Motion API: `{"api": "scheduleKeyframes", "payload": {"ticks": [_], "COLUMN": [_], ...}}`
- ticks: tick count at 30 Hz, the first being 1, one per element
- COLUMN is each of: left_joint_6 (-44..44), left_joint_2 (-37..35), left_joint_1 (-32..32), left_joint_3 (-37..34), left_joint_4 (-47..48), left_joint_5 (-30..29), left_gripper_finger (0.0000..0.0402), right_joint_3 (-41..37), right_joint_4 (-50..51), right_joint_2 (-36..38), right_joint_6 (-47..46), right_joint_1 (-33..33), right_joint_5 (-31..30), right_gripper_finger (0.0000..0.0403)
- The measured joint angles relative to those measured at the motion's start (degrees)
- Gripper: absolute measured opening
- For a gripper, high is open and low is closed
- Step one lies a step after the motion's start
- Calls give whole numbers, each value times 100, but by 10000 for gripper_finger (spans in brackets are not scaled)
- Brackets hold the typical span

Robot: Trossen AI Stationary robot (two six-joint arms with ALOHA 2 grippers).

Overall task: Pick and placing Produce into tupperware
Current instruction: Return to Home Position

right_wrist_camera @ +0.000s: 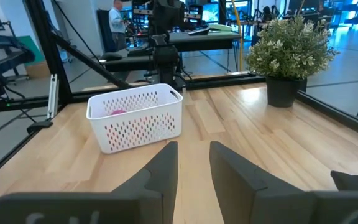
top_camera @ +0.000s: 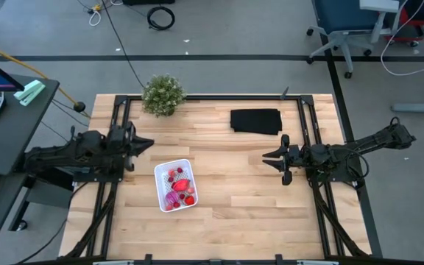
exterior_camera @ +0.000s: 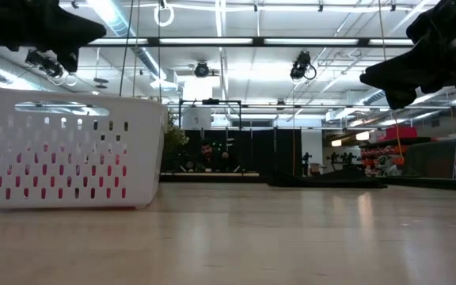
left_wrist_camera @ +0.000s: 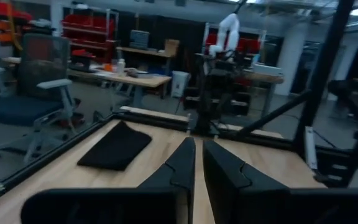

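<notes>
The white slotted tupperware [top_camera: 157,184] sits on the left-centre of the wooden table [top_camera: 234,221]. It holds the produce [top_camera: 180,188]: a heap of small red pieces, a larger red oblong and a magenta ball low in the pile. In the low view, red shows through the slots of its near wall. No loose fruit is visible on the bare wood around it, so the sorting looks finished. The left gripper [top_camera: 150,144] hangs above the table just beyond the container's far-left corner, pointing toward the middle. Its fingers are drawn almost together with only a sliver between them and nothing held. The right gripper [top_camera: 266,157] hovers well apart from the container over the right half of the table and faces it. There is a modest gap between its fingers, and it too is empty. Farther out, a folded black cloth [top_camera: 256,121] lies flat near the far edge, and a bushy potted plant [top_camera: 163,94] stands at the far-left corner; neither is touched. The step in hand appears to be the retreat to rest rather than another pick. The next move probably calls for only a slight shift and opening of the left gripper, with both arms staying clear of the container's rim so nothing is nudged.
</notes>
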State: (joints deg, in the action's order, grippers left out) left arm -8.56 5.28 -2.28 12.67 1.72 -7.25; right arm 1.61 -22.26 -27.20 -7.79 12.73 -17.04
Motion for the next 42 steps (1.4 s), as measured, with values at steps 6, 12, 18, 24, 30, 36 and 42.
{"api": "scheduleKeyframes", "payload": {"ticks": [6,12,18,24,30,36,42], "left_joint_6": [201,436,654,802,1110,1030,715], "left_joint_2": [-51,-43,-44,-48,-56,-46,-42], "left_joint_1": [234,388,385,386,381,369,369], "left_joint_3": [0,0,0,-265,-1207,-992,-1043], "left_joint_4": [-311,-455,-662,-1205,-3152,-2519,-1507], "left_joint_5": [0,0,-1,0,87,91,61], "left_gripper_finger": [34,24,28,29,18,18,17], "right_joint_3": [3,4,4,5,7,7,7], "right_joint_4": [-7,-35,-163,-326,-318,-313,-310], "right_joint_2": [0,0,0,0,0,0,0], "right_joint_6": [-14,-17,22,175,45,183,232], "right_joint_1": [0,0,1,-45,-138,-138,-138], "right_joint_5": [-2,-4,-7,-9,-7,-2,-2], "right_gripper_finger": [101,101,101,101,101,101,101]}}
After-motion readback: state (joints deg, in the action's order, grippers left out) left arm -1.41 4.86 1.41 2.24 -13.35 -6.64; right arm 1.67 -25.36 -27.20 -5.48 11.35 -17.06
